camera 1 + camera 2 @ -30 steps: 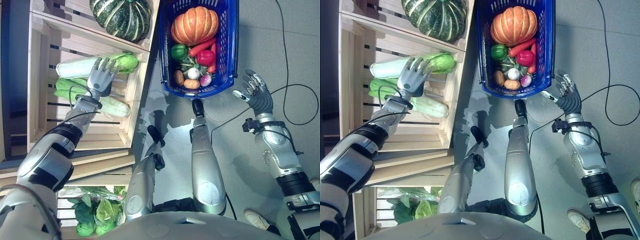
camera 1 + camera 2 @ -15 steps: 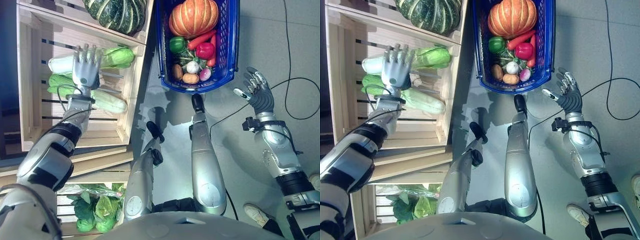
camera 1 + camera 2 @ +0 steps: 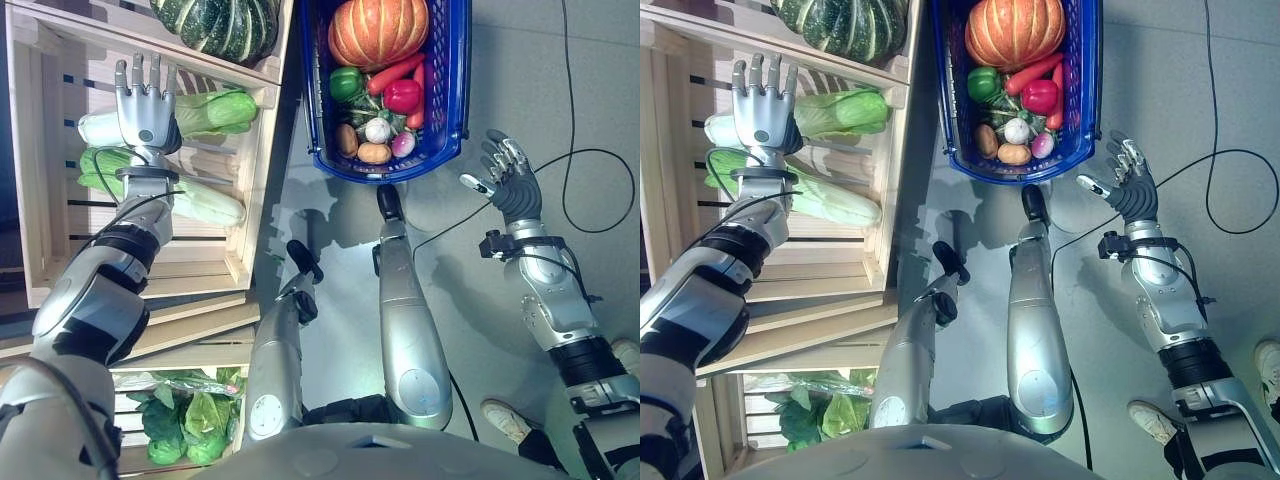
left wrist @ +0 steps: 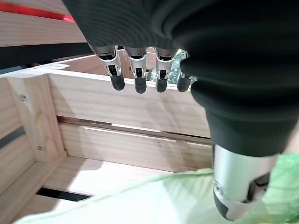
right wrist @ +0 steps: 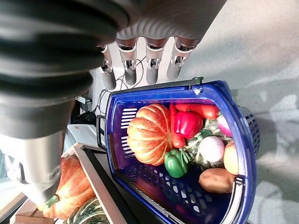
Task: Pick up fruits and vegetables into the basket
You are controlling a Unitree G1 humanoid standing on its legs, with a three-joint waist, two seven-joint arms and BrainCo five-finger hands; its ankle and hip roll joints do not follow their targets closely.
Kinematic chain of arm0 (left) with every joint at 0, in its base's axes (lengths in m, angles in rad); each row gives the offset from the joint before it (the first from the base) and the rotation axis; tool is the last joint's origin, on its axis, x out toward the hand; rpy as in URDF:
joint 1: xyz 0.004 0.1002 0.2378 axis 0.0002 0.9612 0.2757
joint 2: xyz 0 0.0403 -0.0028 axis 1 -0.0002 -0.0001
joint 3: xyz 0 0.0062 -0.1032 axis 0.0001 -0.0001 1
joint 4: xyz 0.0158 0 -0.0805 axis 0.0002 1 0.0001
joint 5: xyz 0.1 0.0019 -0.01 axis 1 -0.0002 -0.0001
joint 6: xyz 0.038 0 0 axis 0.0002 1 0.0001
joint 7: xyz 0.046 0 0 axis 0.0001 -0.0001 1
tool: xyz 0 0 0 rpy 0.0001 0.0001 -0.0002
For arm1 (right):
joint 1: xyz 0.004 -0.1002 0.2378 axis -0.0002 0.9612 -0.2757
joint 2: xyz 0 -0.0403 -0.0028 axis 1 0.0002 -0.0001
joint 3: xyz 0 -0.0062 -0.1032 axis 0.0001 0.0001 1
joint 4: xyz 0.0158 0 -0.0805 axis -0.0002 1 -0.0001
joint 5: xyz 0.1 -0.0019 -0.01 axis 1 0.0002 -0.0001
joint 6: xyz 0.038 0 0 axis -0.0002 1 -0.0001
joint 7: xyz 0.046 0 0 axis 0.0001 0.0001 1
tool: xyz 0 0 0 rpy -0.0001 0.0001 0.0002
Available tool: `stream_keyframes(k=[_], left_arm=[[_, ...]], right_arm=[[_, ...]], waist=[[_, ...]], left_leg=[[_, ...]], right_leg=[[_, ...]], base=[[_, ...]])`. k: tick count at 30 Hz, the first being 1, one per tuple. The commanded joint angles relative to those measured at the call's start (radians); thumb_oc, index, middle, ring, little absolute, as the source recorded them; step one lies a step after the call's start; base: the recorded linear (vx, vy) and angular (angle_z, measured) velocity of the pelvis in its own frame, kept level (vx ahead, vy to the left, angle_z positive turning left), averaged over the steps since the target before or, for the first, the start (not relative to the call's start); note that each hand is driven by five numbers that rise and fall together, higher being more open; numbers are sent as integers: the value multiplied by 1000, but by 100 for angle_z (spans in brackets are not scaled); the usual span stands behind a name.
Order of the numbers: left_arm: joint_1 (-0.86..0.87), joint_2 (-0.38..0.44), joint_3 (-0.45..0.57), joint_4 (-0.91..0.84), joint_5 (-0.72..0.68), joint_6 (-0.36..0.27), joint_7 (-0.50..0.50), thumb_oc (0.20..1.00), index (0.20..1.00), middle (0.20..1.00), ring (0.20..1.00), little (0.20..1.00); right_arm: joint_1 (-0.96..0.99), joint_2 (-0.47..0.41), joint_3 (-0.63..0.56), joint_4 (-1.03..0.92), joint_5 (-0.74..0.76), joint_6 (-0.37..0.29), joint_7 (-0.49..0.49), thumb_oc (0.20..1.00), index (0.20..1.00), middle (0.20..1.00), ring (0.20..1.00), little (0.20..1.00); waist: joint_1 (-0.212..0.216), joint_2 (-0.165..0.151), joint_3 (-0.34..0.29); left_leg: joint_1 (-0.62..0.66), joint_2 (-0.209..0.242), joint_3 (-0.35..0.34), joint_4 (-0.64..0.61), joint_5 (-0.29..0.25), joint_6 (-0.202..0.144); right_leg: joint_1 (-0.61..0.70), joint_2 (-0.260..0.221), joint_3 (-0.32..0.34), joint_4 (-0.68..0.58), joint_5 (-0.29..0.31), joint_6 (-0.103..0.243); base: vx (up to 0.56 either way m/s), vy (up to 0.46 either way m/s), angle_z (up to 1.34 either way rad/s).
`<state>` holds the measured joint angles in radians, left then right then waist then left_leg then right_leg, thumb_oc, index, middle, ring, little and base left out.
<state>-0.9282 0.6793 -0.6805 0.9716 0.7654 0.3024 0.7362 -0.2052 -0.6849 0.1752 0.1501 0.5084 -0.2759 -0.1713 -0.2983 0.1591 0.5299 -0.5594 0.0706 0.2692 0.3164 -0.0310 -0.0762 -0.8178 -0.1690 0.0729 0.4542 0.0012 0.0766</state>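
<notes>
Right now I am hovering my left hand (image 3: pixel 142 108) over the wooden crate (image 3: pixel 40 170), fingers straight and spread, holding nothing, while my right hand (image 3: pixel 508 183) is hanging open and empty just beside the near end of the blue basket (image 3: pixel 458 80). Directly beneath my left palm is lying a long napa cabbage (image 3: pixel 205 112), its pale stalk end under my hand and its leafy green end pointing toward the basket; one more cabbage is lying nearer my wrist. Judging by its look, the cabbage is going to be light for its bulk, firm at the white stem and soft and crushable at the leaves, so I am planning to wrap my fingers around the thick middle, where it should balance and not tear. A striped green squash (image 3: pixel 215 25) is sitting beyond my fingertips, likely heavy and smooth. The basket is already holding an orange pumpkin (image 3: pixel 378 32), peppers and smaller roots.
</notes>
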Motion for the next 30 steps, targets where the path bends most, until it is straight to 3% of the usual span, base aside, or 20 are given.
stream_keyframes(k=[1,6,18,30], left_arm=[[-8,82,37,58,-32,42,-11,1000,1000,1000,1000,1000],[3,62,30,77,-90,49,-40,1000,1000,1000,1000,1000],[-2,58,23,108,-60,99,-48,1000,1000,1000,1000,1000],[-31,102,34,128,-94,222,-25,1000,1000,1000,1000,1000]], right_arm=[[20,27,8,-84,-17,-72,-7,1000,1000,1000,1000,1000],[19,32,8,-95,-19,-88,-6,1000,1000,1000,1000,1000],[-8,29,8,-118,-24,-100,-32,1000,1000,1000,1000,1000],[-16,4,-10,-127,-48,-118,-67,1000,1000,1000,1000,1000]], waist=[[-21,-54,-10],[-19,-61,-10],[-10,-71,-10],[-8,-70,-10]], left_leg=[[-126,21,-7,140,-49,-32],[-171,28,-12,172,-61,-27],[-238,37,-22,209,-69,-26],[-310,39,-36,275,-96,-17]], right_leg=[[-32,10,-26,89,-111,31],[-73,16,-21,108,-112,30],[-130,11,-19,118,-100,34],[-197,2,-3,148,-93,33]], base=[[0,0,0],[-1,-11,-1],[0,0,0],[13,53,0]])
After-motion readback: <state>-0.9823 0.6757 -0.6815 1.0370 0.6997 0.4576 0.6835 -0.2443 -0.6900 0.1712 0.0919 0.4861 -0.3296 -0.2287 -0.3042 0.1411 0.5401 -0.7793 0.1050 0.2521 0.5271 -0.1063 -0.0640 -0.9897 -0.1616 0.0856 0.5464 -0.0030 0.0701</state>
